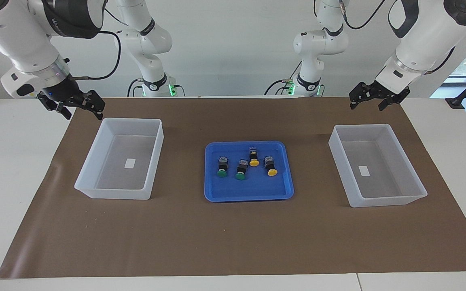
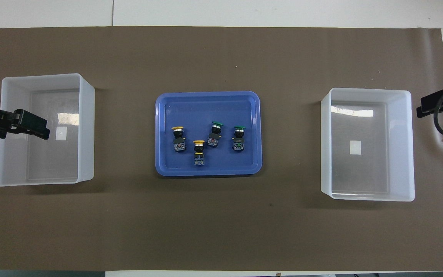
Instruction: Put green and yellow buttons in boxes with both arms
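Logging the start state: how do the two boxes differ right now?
The box at the left arm's end has the left gripper raised above it; the overhead view shows that gripper over it. The box at the right arm's end has the right gripper beside its near corner, which the overhead view shows clear of it. Both are translucent white, hold only a small label, and flank the blue tray with all four buttons.

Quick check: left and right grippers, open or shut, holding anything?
Left gripper: open, empty, raised above the box at its end of the table.
Right gripper: open, empty, raised beside the other box.
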Tool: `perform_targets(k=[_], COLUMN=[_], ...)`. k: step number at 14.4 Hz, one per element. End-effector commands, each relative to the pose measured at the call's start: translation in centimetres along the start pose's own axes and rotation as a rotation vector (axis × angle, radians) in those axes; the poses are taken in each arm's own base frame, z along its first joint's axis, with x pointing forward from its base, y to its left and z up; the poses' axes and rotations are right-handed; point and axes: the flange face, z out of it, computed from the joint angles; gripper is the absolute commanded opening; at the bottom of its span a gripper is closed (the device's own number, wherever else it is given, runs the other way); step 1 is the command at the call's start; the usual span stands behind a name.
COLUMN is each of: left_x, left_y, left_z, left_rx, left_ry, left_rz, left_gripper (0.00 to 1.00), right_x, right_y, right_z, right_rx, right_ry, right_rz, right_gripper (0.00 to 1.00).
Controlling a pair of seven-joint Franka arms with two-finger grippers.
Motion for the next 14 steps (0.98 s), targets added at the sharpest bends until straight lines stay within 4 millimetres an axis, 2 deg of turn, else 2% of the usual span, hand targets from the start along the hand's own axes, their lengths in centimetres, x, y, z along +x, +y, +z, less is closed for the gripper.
perform_targets(k=[1, 10, 12, 13, 14], left_x=[-0.5, -0.3, -0.3, -0.3, -0.1], left_y=[-0.1, 0.3, 0.5, 0.5, 0.5], left_z=[0.0, 0.0, 0.0, -0.1, -0.1], left_rx=[0.012, 0.014, 0.015, 0.015, 0.015], left_ry=[0.008, 0.021, 0.023, 0.032, 0.041], left_rz=[-0.003, 0.013, 0.016, 0.016, 0.015], left_gripper=[1.00, 1.00, 1.00, 1.00, 1.00], right_x=[-0.4, -0.2, 0.0, 0.0, 0.4], right_y=[0.0, -1.4, -6.7, -10.1, -14.4], right_z=[-0.3, -0.3, -0.4, -0.2, 0.4], right_rx=[0.005, 0.006, 0.011, 0.018, 0.019], right_ry=[0.010, 0.030, 0.051, 0.063, 0.075], right_rz=[-0.023, -0.040, -0.040, -0.014, 0.019], right_gripper=[1.00, 1.00, 1.00, 1.00, 1.00])
